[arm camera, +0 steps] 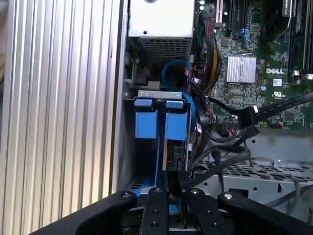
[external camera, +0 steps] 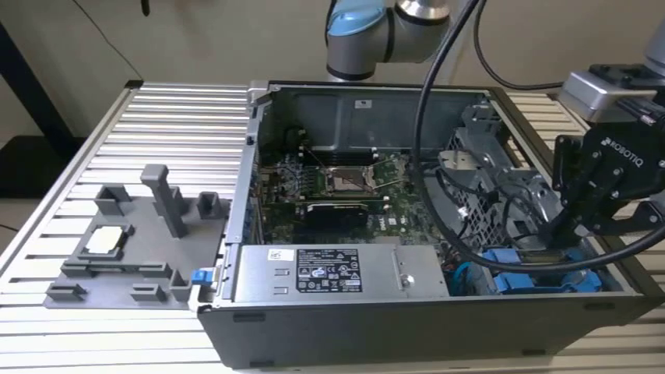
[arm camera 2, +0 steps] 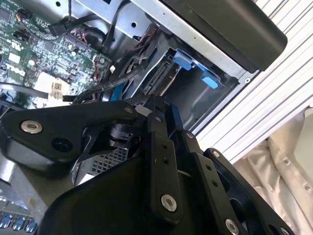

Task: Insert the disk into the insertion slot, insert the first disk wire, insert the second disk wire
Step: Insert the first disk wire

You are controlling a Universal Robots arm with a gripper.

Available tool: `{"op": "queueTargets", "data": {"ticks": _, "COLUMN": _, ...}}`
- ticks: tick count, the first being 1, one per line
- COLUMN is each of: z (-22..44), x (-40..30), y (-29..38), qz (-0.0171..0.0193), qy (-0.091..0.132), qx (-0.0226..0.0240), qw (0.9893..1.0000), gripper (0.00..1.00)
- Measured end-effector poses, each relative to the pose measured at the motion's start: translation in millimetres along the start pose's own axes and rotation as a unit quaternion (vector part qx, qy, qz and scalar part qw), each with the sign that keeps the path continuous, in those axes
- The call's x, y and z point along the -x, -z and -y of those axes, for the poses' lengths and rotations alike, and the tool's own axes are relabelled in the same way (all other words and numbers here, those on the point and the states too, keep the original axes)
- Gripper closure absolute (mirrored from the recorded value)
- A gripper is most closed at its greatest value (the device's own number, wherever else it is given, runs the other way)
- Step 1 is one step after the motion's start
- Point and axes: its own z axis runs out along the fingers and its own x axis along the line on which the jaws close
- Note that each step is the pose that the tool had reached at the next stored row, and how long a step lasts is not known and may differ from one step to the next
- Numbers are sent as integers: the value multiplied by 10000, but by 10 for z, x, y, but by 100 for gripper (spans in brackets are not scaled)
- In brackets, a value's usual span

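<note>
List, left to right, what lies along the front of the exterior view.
Grey fixture block on the ribbed table → power-supply box with the white sticker, inside the open computer case → pincer, lowered into the case's corner on the exterior view's right.

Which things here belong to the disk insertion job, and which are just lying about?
Job: low grey metal drive bay with blue plastic trim; black gripper close to it.
Lying about: grey power-supply box with white sticker; grey plastic fixture block; green circuit board.
</note>
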Motion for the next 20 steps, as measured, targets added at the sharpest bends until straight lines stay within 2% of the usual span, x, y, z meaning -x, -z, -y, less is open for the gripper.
{"op": "queueTargets", "data": {"ticks": 9, "z": 21, "x": -3, "y": -18, "qz": 36, "qy": 2, "qx": -2, "qw": 10000, "gripper": 81}}
{"op": "queueTargets", "data": {"ticks": 10, "z": 21, "x": -4, "y": -22, "qz": 69, "qy": 5, "qx": -6, "qw": 10000, "gripper": 81}}
{"op": "queueTargets", "data": {"ticks": 12, "z": 22, "x": -4, "y": -32, "qz": 182, "qy": 11, "qx": -13, "qw": 9998, "gripper": 81}}
{"op": "queueTargets", "data": {"ticks": 14, "z": 23, "x": -7, "y": -46, "qz": 279, "qy": 17, "qx": -18, "qw": 9996, "gripper": 81}}
{"op": "queueTargets", "data": {"ticks": 20, "z": 38, "x": -67, "y": -105, "qz": 494, "qy": 30, "qx": -29, "qw": 9988, "gripper": 81}}
